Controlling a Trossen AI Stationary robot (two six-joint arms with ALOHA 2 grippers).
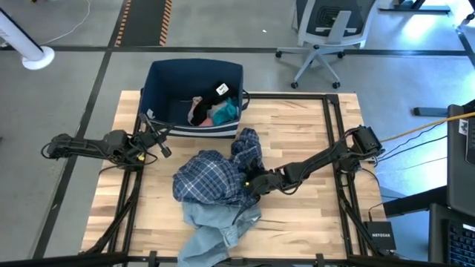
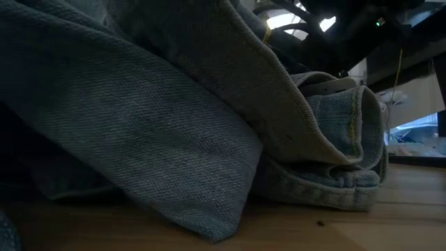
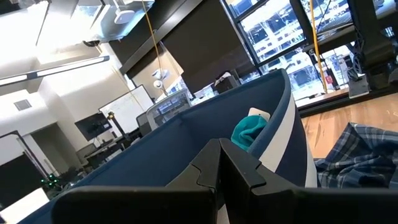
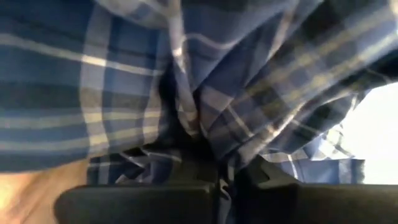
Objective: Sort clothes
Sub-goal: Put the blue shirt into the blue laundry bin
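The blue plaid shirt [image 1: 211, 178] lies bunched in the middle of the table, its near edge over the light-blue jeans [image 1: 219, 226], which fill the low view [image 2: 174, 118]. My right gripper [image 1: 249, 185] is shut on the shirt at its right side [image 4: 217, 180]. My left gripper [image 1: 163, 147] is shut and empty beside the navy bin's [image 1: 159, 89] near left corner [image 3: 221, 171]. In the bin lie a black piece [image 1: 211, 93], a pink top [image 1: 221, 116], a white piece [image 1: 196, 111] and a teal item [image 1: 231, 110], which also shows in the left wrist view [image 3: 249, 132]. My right gripper pinches a fold of the plaid shirt [image 4: 205, 134] between its two fingers, at the right side of the heap. It comes in low from the table's right side. The cloth bunches around the fingertips and the rest of the shirt lies on the table and the jeans.
The bin stands at the table's far edge, left of the middle. Black frame rails [image 1: 334, 148] run along the table's sides. An office chair [image 1: 323, 33] stands beyond the far edge. Bare wood [image 1: 304, 222] lies at the near right.
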